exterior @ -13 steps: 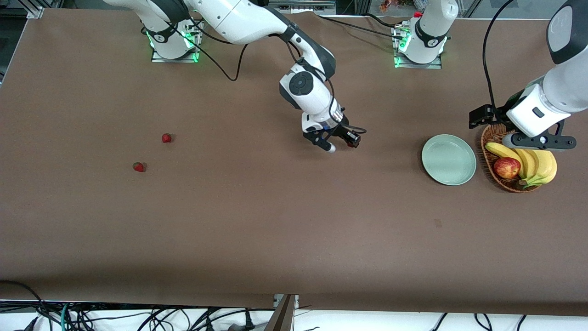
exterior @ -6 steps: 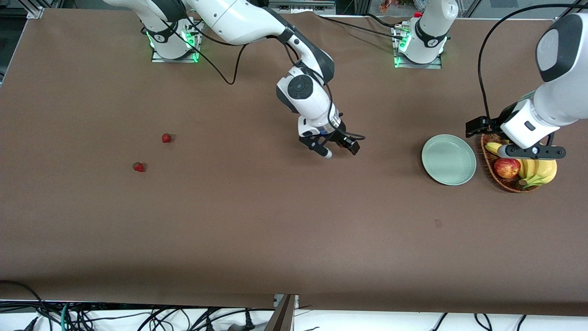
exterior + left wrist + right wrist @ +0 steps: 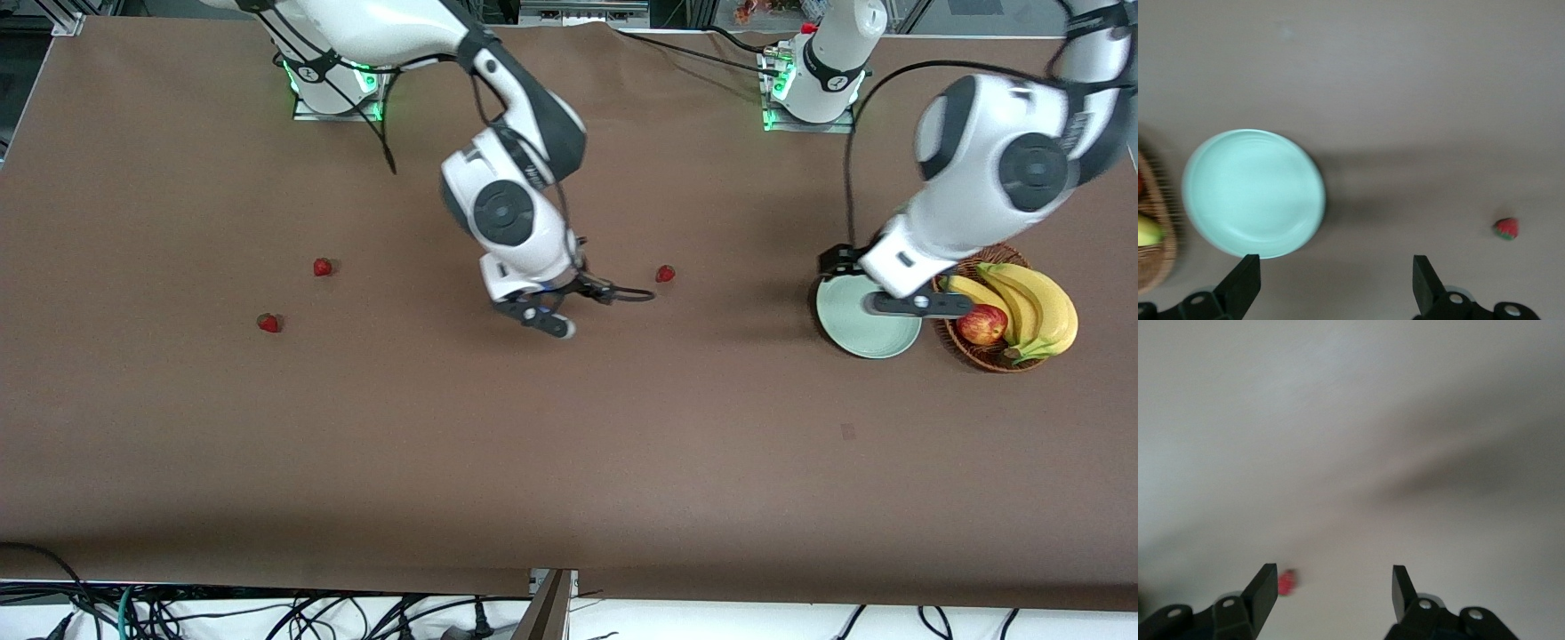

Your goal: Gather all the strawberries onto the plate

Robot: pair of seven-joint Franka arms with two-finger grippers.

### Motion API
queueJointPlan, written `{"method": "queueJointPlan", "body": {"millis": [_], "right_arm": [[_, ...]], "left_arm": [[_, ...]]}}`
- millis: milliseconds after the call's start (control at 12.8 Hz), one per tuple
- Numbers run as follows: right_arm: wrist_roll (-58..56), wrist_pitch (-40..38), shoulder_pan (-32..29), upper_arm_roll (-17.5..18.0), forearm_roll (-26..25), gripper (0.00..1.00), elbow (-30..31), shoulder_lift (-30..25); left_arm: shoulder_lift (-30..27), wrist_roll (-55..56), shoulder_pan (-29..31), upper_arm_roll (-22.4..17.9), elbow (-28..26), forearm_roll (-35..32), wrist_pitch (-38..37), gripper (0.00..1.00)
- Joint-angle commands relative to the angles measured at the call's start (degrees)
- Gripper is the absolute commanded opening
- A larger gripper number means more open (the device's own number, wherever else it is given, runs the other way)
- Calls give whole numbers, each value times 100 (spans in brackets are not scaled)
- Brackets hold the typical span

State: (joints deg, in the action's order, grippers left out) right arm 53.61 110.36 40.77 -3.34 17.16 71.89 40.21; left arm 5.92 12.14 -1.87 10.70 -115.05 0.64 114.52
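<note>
A plain brown table [image 3: 569, 462] spreads beneath me, cables hanging along its near edge. My right gripper [image 3: 1335, 593] hangs spread and empty above mid-table; one strawberry [image 3: 665, 273] lies near it, toward my left arm's end, and two more [image 3: 268, 323] [image 3: 322, 266] lie well apart toward my right arm's end. My left gripper [image 3: 1335, 283] hangs wide and empty over the mint plate [image 3: 876, 342], which holds nothing. A wicker basket [image 3: 978, 354] with bananas [image 3: 1036, 302] and an apple [image 3: 981, 324] sits beside the plate.

text: none legible | labels: none | brands: none | numbers: none | signs: none in any view
</note>
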Motion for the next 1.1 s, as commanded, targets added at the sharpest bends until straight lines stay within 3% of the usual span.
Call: {"method": "queueJointPlan", "body": {"millis": [0, 235, 548, 705, 1018], "right_arm": [[-1304, -558, 10, -569, 42, 77, 946, -749], [-3166, -113, 19, -1368, 15, 77, 2860, -1847], [-5584, 783, 19, -2520, -20, 77, 4901, -2578], [-6132, 1170, 28, -2846, -20, 77, 5483, -2658], [-6950, 2373, 19, -3163, -11, 77, 6547, -2764]], "left_arm": [[338, 1128, -121, 588, -96, 77, 578, 100], [979, 2456, -121, 1380, -166, -220, 1448, 100], [1446, 3899, -138, 1795, -789, -1547, 2670, 100], [1700, 4339, -208, 1909, -896, -2013, 2952, 100], [2228, 5139, -341, 1909, -931, -2900, 3270, 100]]}}
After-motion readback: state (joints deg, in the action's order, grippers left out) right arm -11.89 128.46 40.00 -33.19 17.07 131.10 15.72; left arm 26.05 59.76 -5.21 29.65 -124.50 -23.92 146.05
